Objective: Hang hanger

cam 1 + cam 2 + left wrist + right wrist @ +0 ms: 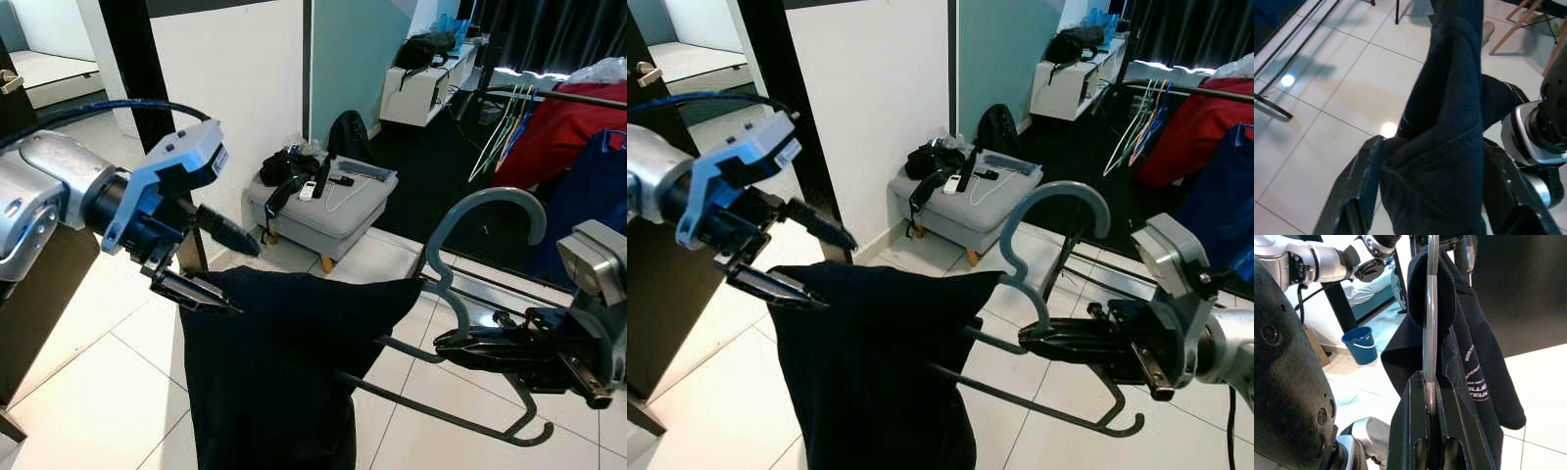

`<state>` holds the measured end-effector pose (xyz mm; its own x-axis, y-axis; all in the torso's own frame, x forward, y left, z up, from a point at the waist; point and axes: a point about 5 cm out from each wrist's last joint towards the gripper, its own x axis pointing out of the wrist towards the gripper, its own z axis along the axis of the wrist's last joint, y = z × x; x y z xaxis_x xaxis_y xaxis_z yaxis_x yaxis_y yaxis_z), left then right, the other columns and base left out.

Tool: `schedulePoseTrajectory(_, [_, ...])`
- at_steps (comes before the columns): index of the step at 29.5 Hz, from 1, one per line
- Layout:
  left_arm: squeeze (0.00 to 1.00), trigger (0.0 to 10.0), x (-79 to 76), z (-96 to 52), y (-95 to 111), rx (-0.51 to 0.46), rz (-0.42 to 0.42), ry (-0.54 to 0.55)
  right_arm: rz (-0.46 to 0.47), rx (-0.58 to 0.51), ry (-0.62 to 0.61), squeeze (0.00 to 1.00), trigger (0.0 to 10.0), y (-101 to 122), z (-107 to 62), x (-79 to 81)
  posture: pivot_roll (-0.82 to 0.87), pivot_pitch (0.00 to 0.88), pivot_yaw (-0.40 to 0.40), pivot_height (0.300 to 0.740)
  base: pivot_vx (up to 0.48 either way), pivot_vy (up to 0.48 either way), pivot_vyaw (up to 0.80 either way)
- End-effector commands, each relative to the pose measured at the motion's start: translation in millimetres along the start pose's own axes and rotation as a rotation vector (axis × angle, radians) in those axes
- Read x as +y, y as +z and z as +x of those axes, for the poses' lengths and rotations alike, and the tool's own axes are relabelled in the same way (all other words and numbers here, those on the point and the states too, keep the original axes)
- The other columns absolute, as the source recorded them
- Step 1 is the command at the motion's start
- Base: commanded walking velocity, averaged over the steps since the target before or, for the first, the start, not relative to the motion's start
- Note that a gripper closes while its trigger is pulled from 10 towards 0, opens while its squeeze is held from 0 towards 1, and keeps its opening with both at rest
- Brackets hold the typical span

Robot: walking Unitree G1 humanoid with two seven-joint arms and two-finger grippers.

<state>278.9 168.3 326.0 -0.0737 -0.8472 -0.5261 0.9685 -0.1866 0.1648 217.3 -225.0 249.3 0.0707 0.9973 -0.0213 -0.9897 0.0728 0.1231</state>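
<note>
The right gripper (460,343) is pinched on the grey hanger (470,284) by its neck, keeping it level, while the left gripper (211,269) is open around a fold of the dark garment (284,372) draped over it. White lettering on the garment is only partly readable, and farther off the clothes rail (568,96) waits.

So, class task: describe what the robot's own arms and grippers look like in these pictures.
Both arms are silver metal. The left arm has a rounded joint, a blue cable looping over it and a light blue-grey wrist housing. Each gripper, left gripper and right gripper, has two long black fingers. The right wrist carries a grey block.
</note>
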Motion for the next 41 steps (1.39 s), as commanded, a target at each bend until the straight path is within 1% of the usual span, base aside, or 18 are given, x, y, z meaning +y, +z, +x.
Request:
schedulePoseTrajectory(1, [0.00, 0.0, -0.5, 8.0, -1.1, 0.003, -0.006, -0.037, -0.030, -0.015, 0.016, 0.00, 10.0, 4.5, 1.5, -0.9, -0.03, 0.000, 0.030, 0.740, 0.000, 0.000, 0.00])
schedulePoseTrajectory(16, [0.00, 0.0, -2.4, 12.8, -4.1, 0.027, 0.002, -0.046, -0.043, -0.018, 0.006, 0.00, 10.0, 7.6, 0.7, -3.0, -0.04, 0.000, 0.028, 0.740, 0.000, 0.000, 0.00])
schedulePoseTrajectory(25, [0.00, 0.0, -1.9, 14.9, -5.4, 0.024, 0.007, -0.032, -0.067, -0.009, -0.006, 0.00, 10.0, 8.3, 4.4, -5.7, -0.04, 0.000, 0.026, 0.740, 0.000, 0.000, 0.00])
schedulePoseTrajectory(26, [0.00, 0.0, -1.0, 14.6, -5.8, 0.020, 0.007, -0.024, -0.065, -0.010, -0.012, 0.98, 10.0, 8.4, 4.0, -7.0, -0.04, 0.000, 0.026, 0.740, 0.000, 0.000, 0.00])
schedulePoseTrajectory(27, [0.00, 0.0, -0.2, 14.5, -6.0, 0.017, 0.008, -0.018, -0.063, -0.011, -0.016, 0.98, 10.0, 8.6, 3.6, -7.9, -0.04, 0.000, 0.025, 0.740, 0.000, 0.000, 0.00])
schedulePoseTrajectory(28, [0.00, 0.0, 0.9, 14.2, -6.2, 0.012, 0.010, -0.008, -0.061, -0.010, -0.021, 1.00, 10.0, 8.7, 2.7, -8.5, -0.04, 0.000, 0.025, 0.740, 0.000, 0.000, 0.00])
schedulePoseTrajectory(34, [0.00, 0.0, 4.1, 13.5, -6.7, -0.007, 0.008, 0.017, -0.063, -0.007, -0.040, 1.00, 10.0, 9.2, -0.6, -9.2, -0.04, 0.000, 0.023, 0.740, 0.000, 0.000, 0.00])
schedulePoseTrajectory(35, [0.00, 0.0, 6.8, 11.8, -8.3, -0.016, 0.001, 0.041, -0.069, -0.002, -0.061, 1.00, 10.0, 9.5, -4.3, -9.7, -0.04, 0.000, 0.025, 0.740, 0.000, 0.000, 0.00])
schedulePoseTrajectory(36, [0.00, 0.0, 6.8, 11.8, -8.3, -0.016, 0.001, 0.041, -0.069, -0.002, -0.061, 1.00, 10.0, 9.5, -4.3, -9.7, -0.04, 0.000, 0.025, 0.740, 0.000, 0.000, 0.00])
schedulePoseTrajectory(38, [0.00, 0.0, 16.0, 3.8, -16.8, -0.029, -0.026, 0.137, -0.089, 0.024, -0.162, 1.00, 10.0, 10.2, -22.2, -9.9, -0.04, 0.000, 0.018, 0.740, 0.000, 0.000, 0.00])
schedulePoseTrajectory(39, [0.00, 0.0, 16.0, 3.8, -16.8, -0.029, -0.026, 0.137, -0.089, 0.024, -0.162, 1.00, 10.0, 10.2, -22.2, -9.9, -0.04, 0.000, 0.018, 0.740, 0.000, 0.000, 0.00])
schedulePoseTrajectory(40, [0.00, 0.0, 19.4, 0.4, -20.0, -0.032, -0.035, 0.175, -0.097, 0.035, -0.203, 1.00, 10.0, 10.5, -29.5, -9.5, -0.04, 0.000, 0.018, 0.740, 0.000, 0.000, 0.00])
schedulePoseTrajectory(41, [0.00, 0.0, 19.4, 0.4, -20.0, -0.032, -0.035, 0.175, -0.097, 0.035, -0.203, 1.00, 10.0, 10.5, -29.5, -9.5, -0.04, 0.000, 0.018, 0.740, 0.000, 0.000, 0.00])
